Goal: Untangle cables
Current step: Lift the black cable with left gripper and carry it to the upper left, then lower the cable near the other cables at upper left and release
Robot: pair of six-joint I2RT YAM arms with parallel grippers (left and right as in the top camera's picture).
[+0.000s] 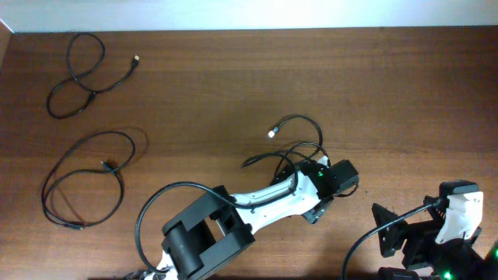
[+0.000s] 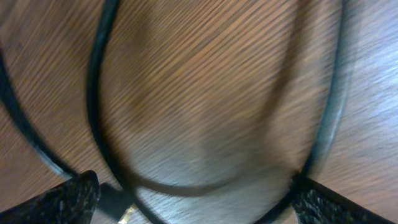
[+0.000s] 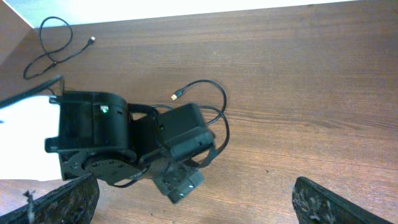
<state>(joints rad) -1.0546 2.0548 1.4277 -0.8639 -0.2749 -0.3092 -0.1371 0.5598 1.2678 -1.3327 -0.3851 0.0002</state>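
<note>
My left gripper point(image 2: 193, 202) is spread wide, low over the surface point(image 2: 205, 93); the cable point(image 2: 92, 87) loops directly beneath, curving from one finger toward the other. My right gripper point(image 3: 196, 199), also spread and empty, stands well apart, so left is nearer.

Table point(image 1: 389, 78): dark brown wood-grain top, evenly lit, soft glare. Pale strip point(image 1: 233, 12) borders its edge, well ahead of the right gripper point(image 3: 196, 202).

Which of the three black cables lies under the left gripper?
The central cable, looping beneath the left gripper. The upper-left cable and the lower-left cable lie far from it.
</note>
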